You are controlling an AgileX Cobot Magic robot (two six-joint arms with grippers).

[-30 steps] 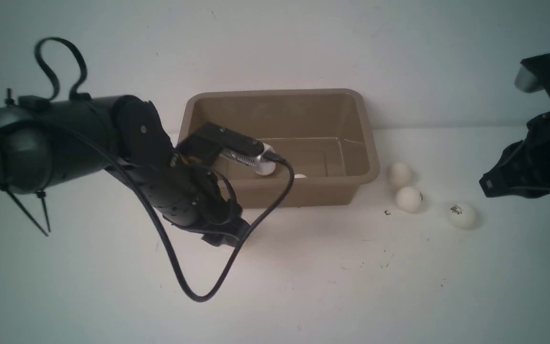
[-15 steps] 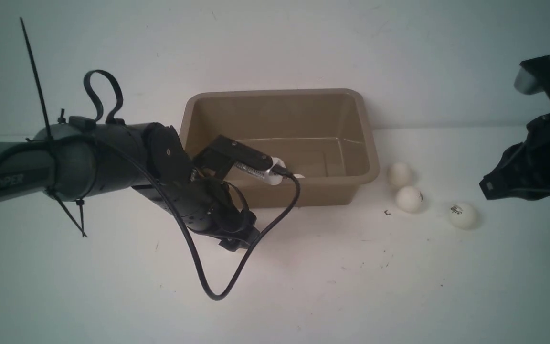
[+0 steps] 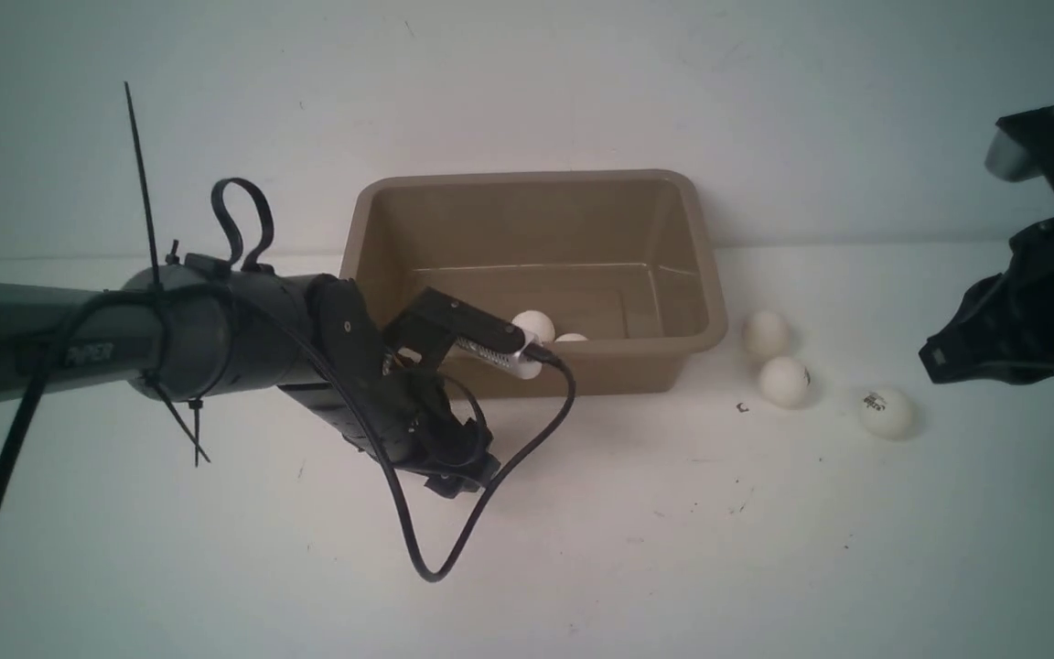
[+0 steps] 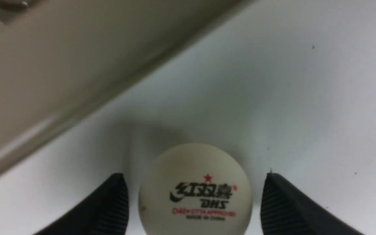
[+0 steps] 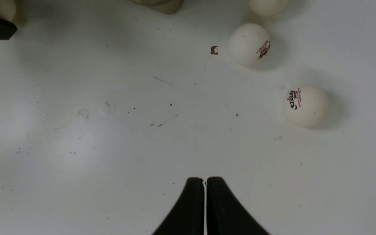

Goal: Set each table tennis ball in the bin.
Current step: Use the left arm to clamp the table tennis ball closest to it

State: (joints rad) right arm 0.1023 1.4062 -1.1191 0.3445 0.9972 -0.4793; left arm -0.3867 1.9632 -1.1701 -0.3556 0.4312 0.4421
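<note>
A white table tennis ball (image 4: pixel 196 191) with a printed logo lies on the table just in front of the bin's (image 4: pixel 44 65) near wall. My left gripper (image 4: pixel 194 177) is open around it, a gap showing on each side. In the front view that ball is hidden under the left gripper (image 3: pixel 458 471). Two balls (image 3: pixel 534 325) (image 3: pixel 571 338) lie inside the tan bin (image 3: pixel 527 177). Three more balls (image 3: pixel 766 333) (image 3: pixel 783 381) (image 3: pixel 886 412) rest on the table right of the bin. My right gripper (image 5: pixel 205 179) is shut and empty, hovering near them.
A black cable (image 3: pixel 454 540) loops from the left wrist down over the table in front of the bin. A small dark speck (image 3: pixel 742 407) lies beside the loose balls. The white table meets a pale wall behind the bin.
My left arm has dropped lower and shifted right in front of the bin, and its jaws have widened. The wrist camera now hides less of the bin's inside. The right arm has not moved.
</note>
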